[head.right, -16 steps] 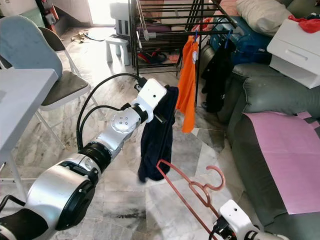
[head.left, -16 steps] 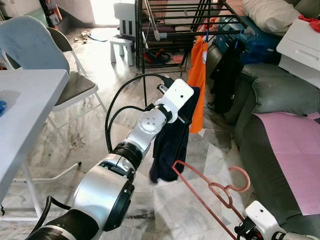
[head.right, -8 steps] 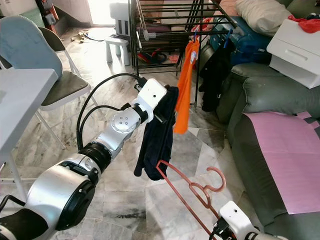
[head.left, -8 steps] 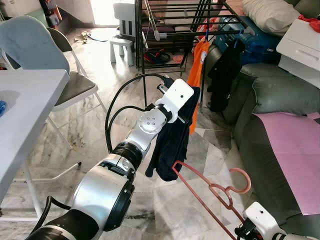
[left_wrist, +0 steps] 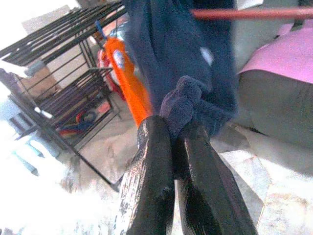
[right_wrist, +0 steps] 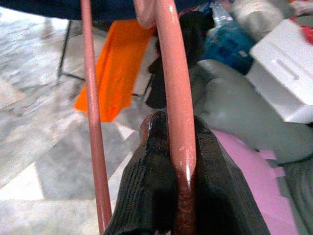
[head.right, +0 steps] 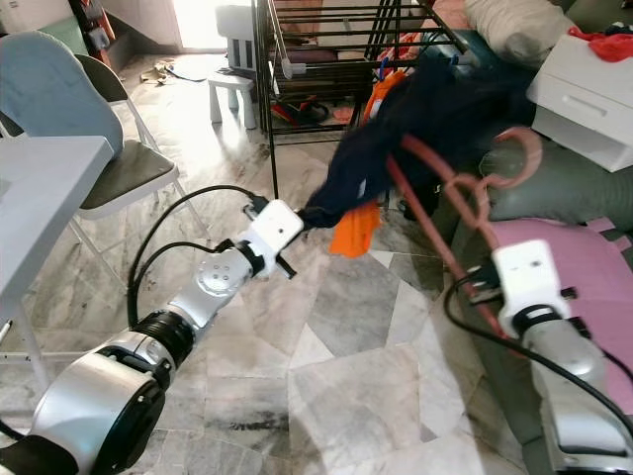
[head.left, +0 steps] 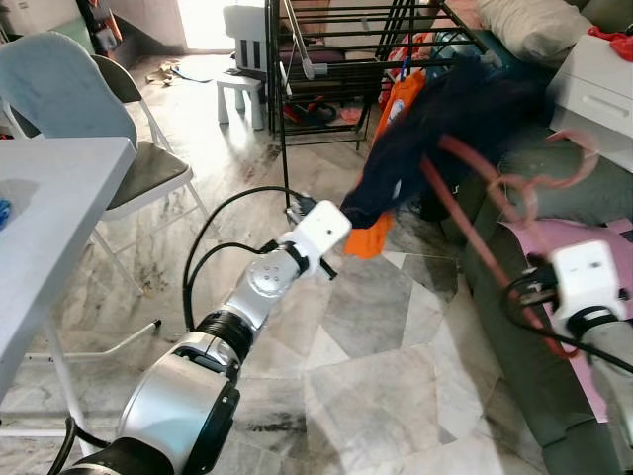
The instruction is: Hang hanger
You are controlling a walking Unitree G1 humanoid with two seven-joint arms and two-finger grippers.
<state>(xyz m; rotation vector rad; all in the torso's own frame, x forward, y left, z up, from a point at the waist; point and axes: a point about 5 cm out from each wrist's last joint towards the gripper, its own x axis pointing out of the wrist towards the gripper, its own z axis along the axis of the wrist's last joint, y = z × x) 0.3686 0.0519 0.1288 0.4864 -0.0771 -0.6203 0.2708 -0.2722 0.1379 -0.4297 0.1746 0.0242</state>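
Observation:
A pink plastic hanger (right_wrist: 177, 88) is raised at the right in front of the sofa, and my right gripper (right_wrist: 173, 134) is shut on one of its sloping arms. A dark navy garment (head.left: 435, 119) lies draped over the hanger's upper end and stretches down to the left. My left gripper (left_wrist: 173, 132) is shut on that garment's bunched lower edge, low at the centre over the floor (head.left: 341, 220). The hanger's hook (head.left: 564, 163) points toward the sofa and is blurred.
A black drying rack (head.left: 326, 40) stands behind, with an orange shirt (head.left: 396, 99) hung on it. A grey sofa with a pink mat (head.left: 603, 237) is at the right, below a white drawer unit (head.left: 603, 79). A white table (head.left: 49, 198), a chair (head.left: 59, 89) and a white stool (head.left: 242, 94) stand at the left.
My right arm has swung the hanger up, under the navy garment. My left gripper has dropped lower, so the garment now stretches between the two.

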